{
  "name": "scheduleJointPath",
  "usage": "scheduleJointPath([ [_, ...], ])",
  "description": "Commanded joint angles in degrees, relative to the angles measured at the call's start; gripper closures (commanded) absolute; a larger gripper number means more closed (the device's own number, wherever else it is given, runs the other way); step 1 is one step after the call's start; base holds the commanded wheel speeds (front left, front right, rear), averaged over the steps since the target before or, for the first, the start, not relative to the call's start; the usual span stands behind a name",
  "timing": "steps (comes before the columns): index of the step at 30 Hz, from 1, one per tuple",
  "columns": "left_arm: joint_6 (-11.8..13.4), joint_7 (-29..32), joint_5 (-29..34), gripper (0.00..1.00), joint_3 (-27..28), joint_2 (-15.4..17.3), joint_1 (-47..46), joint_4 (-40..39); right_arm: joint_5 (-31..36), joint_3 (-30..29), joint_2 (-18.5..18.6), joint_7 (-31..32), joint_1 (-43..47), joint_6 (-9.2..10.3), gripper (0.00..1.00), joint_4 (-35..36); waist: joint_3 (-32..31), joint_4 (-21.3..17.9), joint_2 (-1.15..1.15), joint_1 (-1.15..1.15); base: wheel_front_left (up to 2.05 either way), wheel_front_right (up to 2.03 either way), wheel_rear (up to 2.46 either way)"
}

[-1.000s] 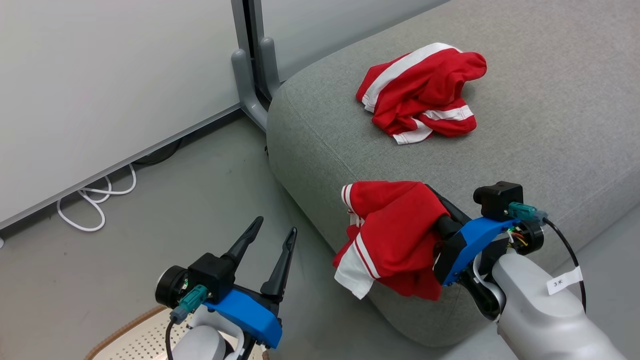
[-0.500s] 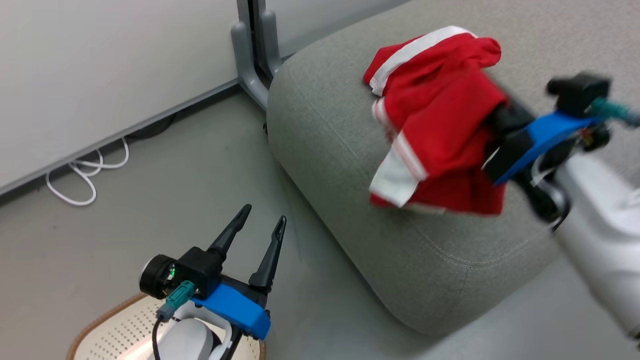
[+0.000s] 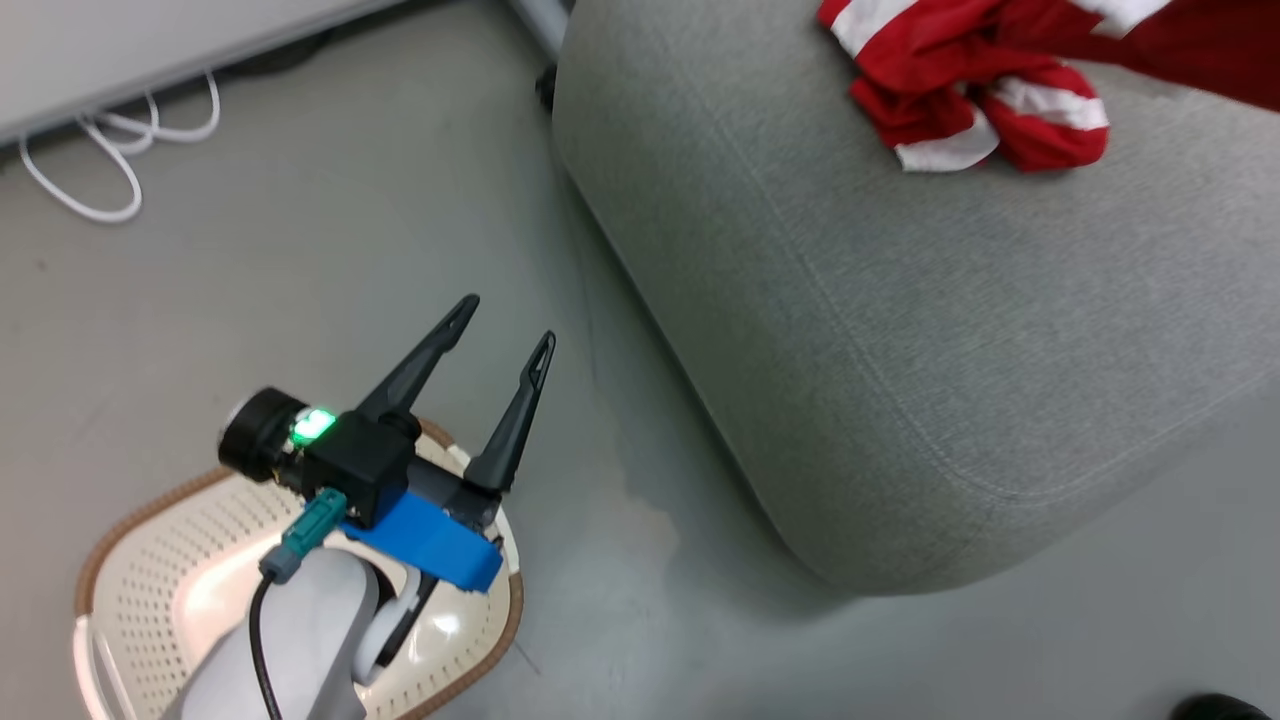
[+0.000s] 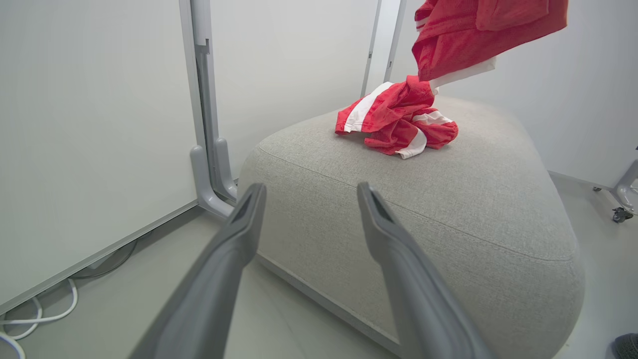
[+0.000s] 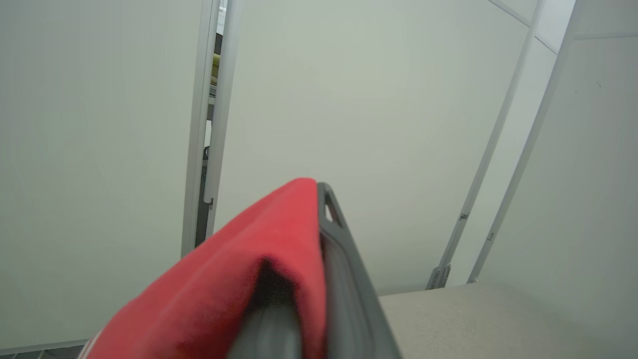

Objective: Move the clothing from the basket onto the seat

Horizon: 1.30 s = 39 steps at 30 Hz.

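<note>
1. Left gripper (image 3: 508, 320): I see its fingers spread wide with nothing between them. It hovers over the basket (image 3: 140, 590), which stands on the grey floor (image 3: 300, 300) just beside the seat (image 3: 900, 350).
2. Right gripper (image 5: 319, 192): its fingers are pressed together, pinching a red garment (image 4: 478, 35) that hangs in the air above the seat.
3. Second garment (image 3: 970, 110): red with white stripes, it lies crumpled on top of the seat. In my left wrist view the hanging piece's lower edge meets it.
4. White cable (image 3: 90, 170): it lies looped on the floor beside the wall panel.
</note>
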State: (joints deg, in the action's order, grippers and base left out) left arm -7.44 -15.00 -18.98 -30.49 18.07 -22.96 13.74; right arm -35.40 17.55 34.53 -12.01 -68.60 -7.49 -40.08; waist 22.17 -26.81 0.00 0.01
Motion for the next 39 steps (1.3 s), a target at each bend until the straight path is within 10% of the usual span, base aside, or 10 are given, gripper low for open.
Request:
scheduleJointPath([
  [1, -0.08, -0.27, 0.54, 0.00, -0.34, 0.69, -1.56, -0.79, 0.70, -1.27, 0.40, -0.56, -1.05, -0.01, 1.00, -0.20, 4.71, 1.56, 0.00, -0.01, 0.00, 0.00, 0.00],
  [17, 0.21, 2.16, 2.53, 0.00, -1.18, 7.86, -8.43, -10.42, 14.58, -23.50, -8.02, -3.22, 5.28, -0.01, 1.00, -5.53, 19.25, 3.05, 0.00, -0.01, 0.00, 0.00, 0.00],
  [37, 2.34, 2.47, 1.96, 0.00, -0.63, 9.62, -6.96, -13.71, 18.57, -29.17, -16.63, -3.25, 6.53, -0.01, 1.00, -11.90, 21.59, 4.20, 0.00, -0.01, 0.00, 0.00, 0.00],
  [39, 2.33, 2.32, 1.91, 0.00, -0.85, 9.35, -6.98, -13.39, 18.47, -28.88, -16.36, -3.25, 6.72, -0.01, 0.41, -12.22, 21.27, 4.29, 0.00, -0.01, 0.00, 0.00, 0.00],
])
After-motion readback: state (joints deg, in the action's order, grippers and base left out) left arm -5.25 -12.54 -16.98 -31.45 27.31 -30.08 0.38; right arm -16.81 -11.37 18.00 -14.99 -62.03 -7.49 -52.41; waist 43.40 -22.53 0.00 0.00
